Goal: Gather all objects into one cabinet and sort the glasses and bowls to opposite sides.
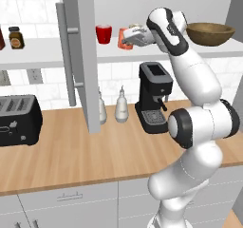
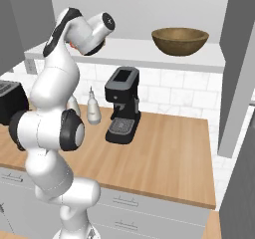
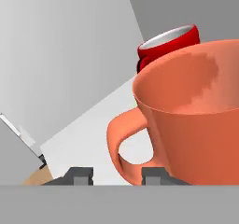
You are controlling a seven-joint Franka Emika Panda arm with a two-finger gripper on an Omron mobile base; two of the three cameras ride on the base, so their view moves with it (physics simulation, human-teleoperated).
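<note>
Left base view: the gripper (image 1: 127, 40) is up at the white shelf (image 1: 47, 51), against the salmon-orange cup (image 1: 124, 36); the red cup (image 1: 104, 33) stands just left of it, the wooden bowl (image 1: 210, 33) well right near the shelf's front edge; the open grey cabinet door (image 1: 85, 56) hangs left, leaving room between.

Right base view: bowl alone on open shelf; a coffee machine (image 2: 122, 105) stands below.

Hand view: the cup's handle sits by the fingertips (image 3: 154, 175); whether they grip it cannot be told; no readable writing.

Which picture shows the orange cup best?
The hand view: the orange cup is huge there, with its handle and rim plain, and the red cup behind it. The left base view shows a sliver of it beside the robot's hand. In the right base view the arm hides it.
</note>
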